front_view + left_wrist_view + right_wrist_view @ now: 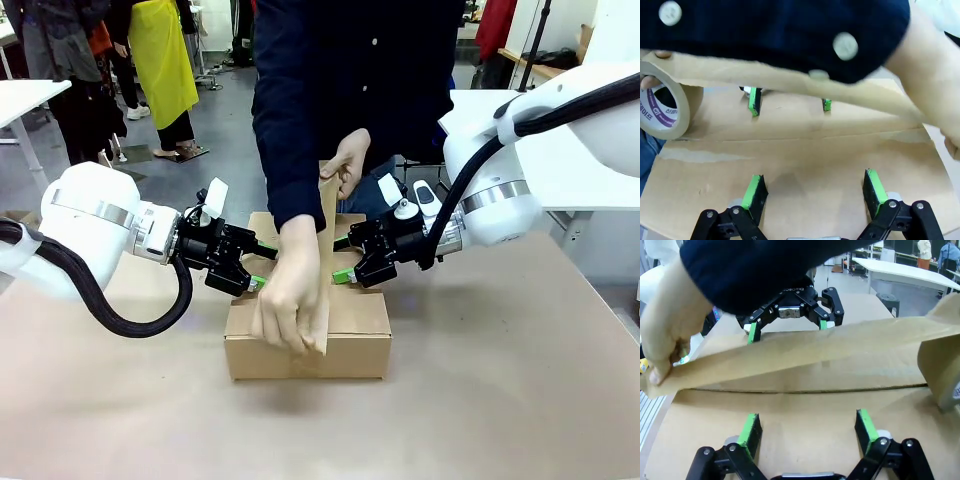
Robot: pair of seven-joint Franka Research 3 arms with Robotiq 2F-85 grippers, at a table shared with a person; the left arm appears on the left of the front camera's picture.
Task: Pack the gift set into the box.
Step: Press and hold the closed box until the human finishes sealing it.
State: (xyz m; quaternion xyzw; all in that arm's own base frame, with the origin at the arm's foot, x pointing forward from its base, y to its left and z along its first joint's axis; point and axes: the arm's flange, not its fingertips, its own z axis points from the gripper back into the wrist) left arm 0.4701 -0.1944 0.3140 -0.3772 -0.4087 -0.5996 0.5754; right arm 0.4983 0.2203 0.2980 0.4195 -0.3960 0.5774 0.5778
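Two black grippers with green pads are seen pressed against the closed top flaps of the box (308, 340), which sits at the centre of the front view on the brown table (500, 400). The left gripper (262, 270) is placed at the box's left edge, the right gripper (340, 258) at its right edge, and the fingers of both are held apart with nothing clamped between them. A strip of brown tape (325, 265) is stretched over the seam between the flaps by a person in a dark sleeve (285, 120). One hand (290, 295) is holding the tape's end up at the near edge of the box, while the other hand (346, 160) is held higher, behind the box. In the left wrist view, the tape roll (662, 107) is seen at the left edge of the frame. The gift set is hidden from sight.
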